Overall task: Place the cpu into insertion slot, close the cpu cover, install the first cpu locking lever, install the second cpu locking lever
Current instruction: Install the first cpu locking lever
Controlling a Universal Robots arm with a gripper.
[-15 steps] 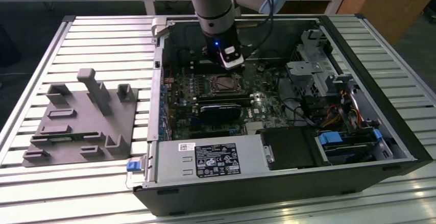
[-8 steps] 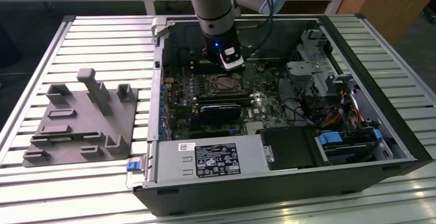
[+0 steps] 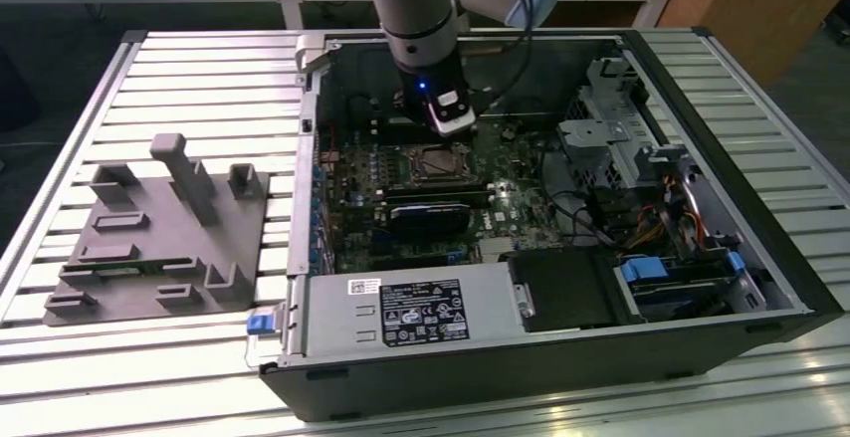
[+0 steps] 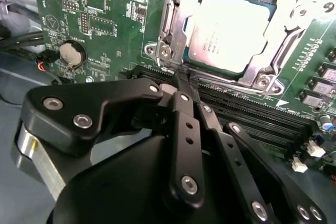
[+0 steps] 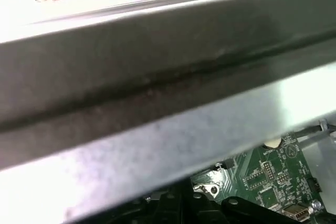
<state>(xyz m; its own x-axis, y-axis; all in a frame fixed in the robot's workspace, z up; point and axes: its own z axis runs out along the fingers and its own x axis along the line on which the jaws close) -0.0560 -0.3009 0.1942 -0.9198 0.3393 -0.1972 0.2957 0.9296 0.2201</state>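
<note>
1 gripper (image 4: pixel 181 80), fingers pinched together on nothing, sits by the closed cpu cover (image 4: pixel 273 51) upper right; press the lever squarely, I reckon.

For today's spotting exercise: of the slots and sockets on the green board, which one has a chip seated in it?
The insertion slot, square with a silver rim, holds the cpu; the long black memory slots beside it are narrow strips.

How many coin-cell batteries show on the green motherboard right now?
1. A round silver coin-cell battery sits on the green motherboard in the second wrist view, beyond the black claw. Others may be hidden beneath it.
</note>
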